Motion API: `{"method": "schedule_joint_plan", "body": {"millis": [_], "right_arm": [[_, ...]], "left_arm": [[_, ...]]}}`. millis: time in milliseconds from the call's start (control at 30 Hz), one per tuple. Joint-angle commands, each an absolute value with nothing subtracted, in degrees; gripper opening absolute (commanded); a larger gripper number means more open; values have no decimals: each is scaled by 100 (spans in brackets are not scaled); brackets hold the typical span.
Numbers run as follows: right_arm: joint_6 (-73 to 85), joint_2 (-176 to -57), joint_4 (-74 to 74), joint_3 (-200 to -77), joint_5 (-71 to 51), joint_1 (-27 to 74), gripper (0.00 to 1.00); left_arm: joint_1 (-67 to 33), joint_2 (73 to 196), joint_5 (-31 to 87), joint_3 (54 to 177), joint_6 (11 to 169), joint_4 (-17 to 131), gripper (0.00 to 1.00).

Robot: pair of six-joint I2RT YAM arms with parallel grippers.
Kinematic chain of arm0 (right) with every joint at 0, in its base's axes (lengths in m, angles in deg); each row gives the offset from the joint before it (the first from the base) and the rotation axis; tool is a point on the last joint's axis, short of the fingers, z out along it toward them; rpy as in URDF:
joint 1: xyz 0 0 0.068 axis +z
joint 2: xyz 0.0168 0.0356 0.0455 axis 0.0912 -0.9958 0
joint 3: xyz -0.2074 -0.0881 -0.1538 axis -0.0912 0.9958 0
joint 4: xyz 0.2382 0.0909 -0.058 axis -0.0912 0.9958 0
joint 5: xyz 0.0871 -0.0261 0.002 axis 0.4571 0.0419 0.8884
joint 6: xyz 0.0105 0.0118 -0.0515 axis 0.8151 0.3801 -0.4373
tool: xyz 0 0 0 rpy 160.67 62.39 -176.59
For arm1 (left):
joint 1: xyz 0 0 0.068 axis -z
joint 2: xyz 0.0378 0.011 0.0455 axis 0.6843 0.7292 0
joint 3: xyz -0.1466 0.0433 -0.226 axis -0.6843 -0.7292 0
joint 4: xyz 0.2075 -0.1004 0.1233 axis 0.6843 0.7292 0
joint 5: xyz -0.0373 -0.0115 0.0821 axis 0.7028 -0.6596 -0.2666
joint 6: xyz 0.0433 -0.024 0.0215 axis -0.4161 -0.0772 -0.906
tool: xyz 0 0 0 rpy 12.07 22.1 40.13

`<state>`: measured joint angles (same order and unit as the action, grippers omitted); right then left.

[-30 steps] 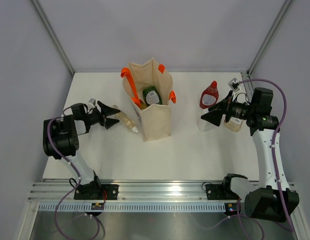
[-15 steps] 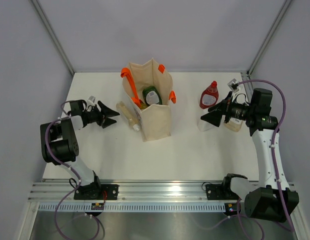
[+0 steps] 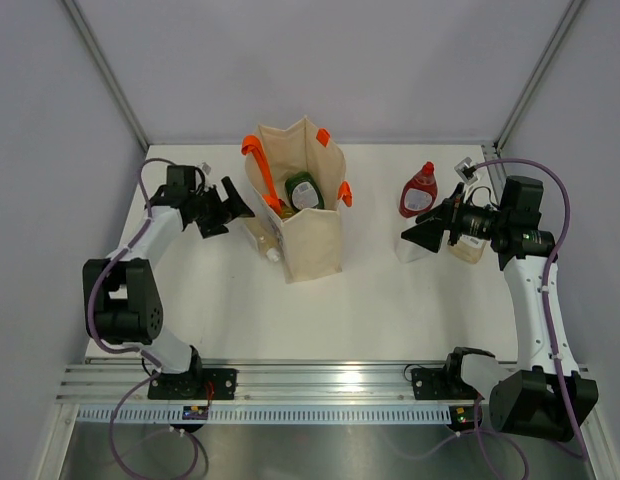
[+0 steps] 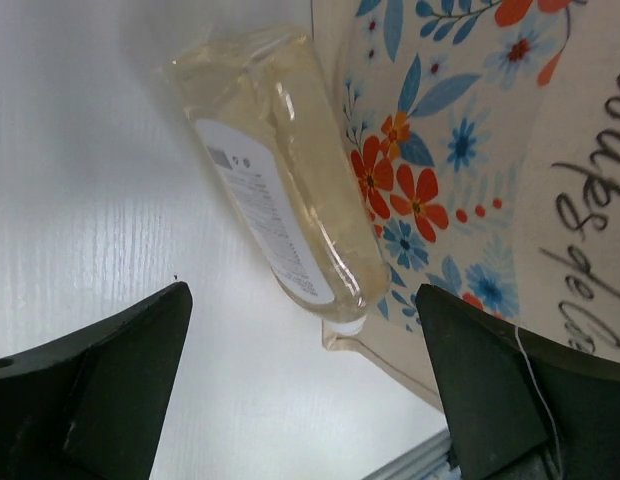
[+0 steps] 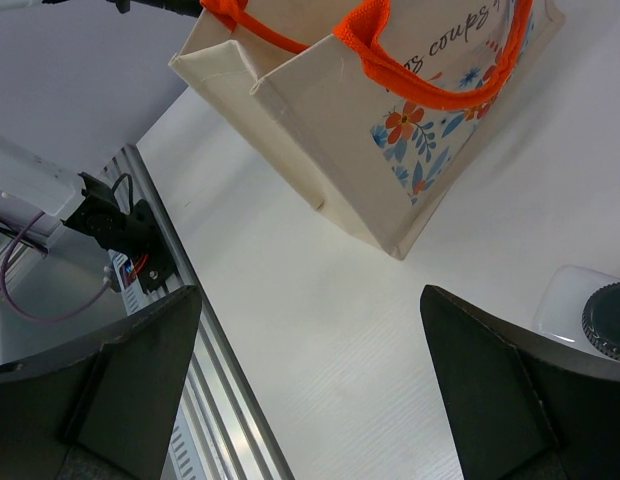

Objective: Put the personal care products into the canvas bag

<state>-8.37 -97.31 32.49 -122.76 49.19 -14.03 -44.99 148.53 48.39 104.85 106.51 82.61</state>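
Left wrist: smooth, clear yellowish bottle (image 4: 280, 180) lies apparently against the floral cloth bag (image 4: 490, 150); left gripper (image 4: 300, 300) and right gripper (image 5: 310, 300) stand spread.

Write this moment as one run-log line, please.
left gripper: open over pale bottle lying beside canvas bag | right gripper: open, empty | green bottle: in bag

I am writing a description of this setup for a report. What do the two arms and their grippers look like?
The left arm and right arm have slim white links between bulky black joints. A purple cable loops loosely along each. The left gripper and right gripper each carry two matte black, wedge-shaped fingers. No markings can be read.
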Motion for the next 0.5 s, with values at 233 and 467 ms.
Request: {"method": "schedule_joint_plan", "body": {"millis": [233,467], "right_arm": [[-792,-9679,3111,-12298,4795,-1437,99],[-766,-9679,3059,-12280,4777,-1437,100]], "left_arm": [[-3317,16414,2005,12683,10976,9910,99],[-3193,16951,1370,12536,11381,9973,99]]}}
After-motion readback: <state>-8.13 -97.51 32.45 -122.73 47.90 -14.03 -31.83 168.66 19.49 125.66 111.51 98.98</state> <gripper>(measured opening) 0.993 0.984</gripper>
